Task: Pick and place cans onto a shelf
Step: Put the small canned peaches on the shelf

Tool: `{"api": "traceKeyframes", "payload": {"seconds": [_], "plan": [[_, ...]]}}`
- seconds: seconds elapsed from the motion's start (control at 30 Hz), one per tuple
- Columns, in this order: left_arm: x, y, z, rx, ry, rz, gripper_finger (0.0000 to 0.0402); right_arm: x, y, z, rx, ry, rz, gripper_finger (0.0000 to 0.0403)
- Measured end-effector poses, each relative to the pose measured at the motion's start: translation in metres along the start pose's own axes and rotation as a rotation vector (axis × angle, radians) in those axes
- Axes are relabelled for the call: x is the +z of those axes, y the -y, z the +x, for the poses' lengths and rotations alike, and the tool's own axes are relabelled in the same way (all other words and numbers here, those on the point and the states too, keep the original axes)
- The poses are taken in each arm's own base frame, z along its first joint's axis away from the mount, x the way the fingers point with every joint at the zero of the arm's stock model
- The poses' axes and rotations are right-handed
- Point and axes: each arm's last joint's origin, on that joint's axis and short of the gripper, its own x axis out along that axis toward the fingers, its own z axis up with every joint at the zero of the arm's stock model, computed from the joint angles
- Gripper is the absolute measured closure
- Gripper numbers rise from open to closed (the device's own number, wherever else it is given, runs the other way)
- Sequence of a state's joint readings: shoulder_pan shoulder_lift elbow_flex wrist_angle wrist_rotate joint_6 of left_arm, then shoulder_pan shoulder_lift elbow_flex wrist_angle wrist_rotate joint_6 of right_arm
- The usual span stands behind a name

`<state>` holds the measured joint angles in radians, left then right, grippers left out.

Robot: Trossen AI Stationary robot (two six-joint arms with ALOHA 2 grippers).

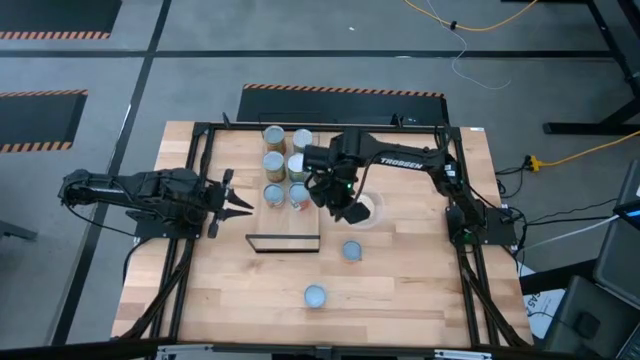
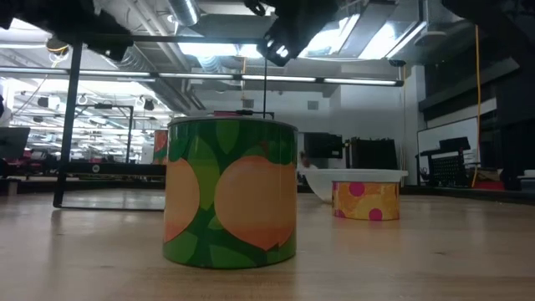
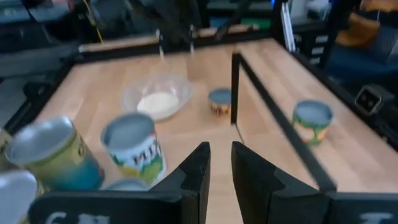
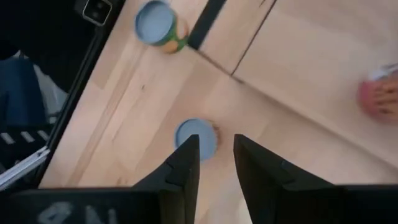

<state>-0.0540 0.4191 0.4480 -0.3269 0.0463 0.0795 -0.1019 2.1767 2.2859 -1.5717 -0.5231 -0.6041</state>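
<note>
Several cans (image 1: 285,165) stand upright in two rows on the shelf (image 1: 284,222), a light board with a thin black frame (image 1: 283,241) at its near end. Two more cans stand on the tabletop: one (image 1: 352,250) right of the frame and a green one with peaches (image 1: 315,295) nearer the front edge. My right gripper (image 1: 345,208) hangs above the table just right of the shelf, pointing steeply down, open and empty; the nearer loose can (image 4: 196,137) shows beyond its fingers. At the table's left my left gripper (image 1: 240,203) points toward the shelf, open and empty.
A clear bowl (image 1: 368,211) with pale contents sits partly under my right gripper. Black frame rails (image 1: 200,180) run along both sides of the table. In the low view the green can (image 2: 230,192) stands closest, with a yellow can with pink dots (image 2: 365,199) behind.
</note>
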Motion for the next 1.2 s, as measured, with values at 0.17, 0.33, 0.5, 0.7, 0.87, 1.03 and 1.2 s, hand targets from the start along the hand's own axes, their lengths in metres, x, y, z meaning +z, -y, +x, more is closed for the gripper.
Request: {"api": "traceKeyframes", "payload": {"seconds": [0.17,0.33,0.5,0.7,0.87,1.03,1.2], "plan": [[0.009,-0.001,0.0,0.007,0.094,0.004,0.0343,-0.007,-0.021,0.01,0.018,-0.066,0.048,0.0299],[0.02,0.0,0.007,-0.001,0.18,0.009,0.0343,-0.022,-0.05,0.018,-0.007,-0.071,0.095,0.0299],[0.031,0.007,0.026,-0.044,0.261,0.021,0.0343,-0.056,-0.085,0.027,-0.178,-0.017,0.177,0.0299],[0.055,0.022,0.048,-0.096,0.29,0.033,0.0343,-0.102,-0.13,0.034,-0.35,0.138,0.307,0.0299],[0.08,0.046,0.074,-0.12,0.245,0.042,0.0343,-0.132,-0.151,0.046,-0.346,0.273,0.39,0.0299],[0.099,0.081,0.106,-0.167,0.186,0.021,0.0343,-0.151,-0.156,0.063,-0.313,0.338,0.436,0.0299],[0.107,0.122,0.136,-0.177,0.116,-0.01,0.0343,-0.16,-0.151,0.08,-0.309,0.333,0.433,0.0299]]}}
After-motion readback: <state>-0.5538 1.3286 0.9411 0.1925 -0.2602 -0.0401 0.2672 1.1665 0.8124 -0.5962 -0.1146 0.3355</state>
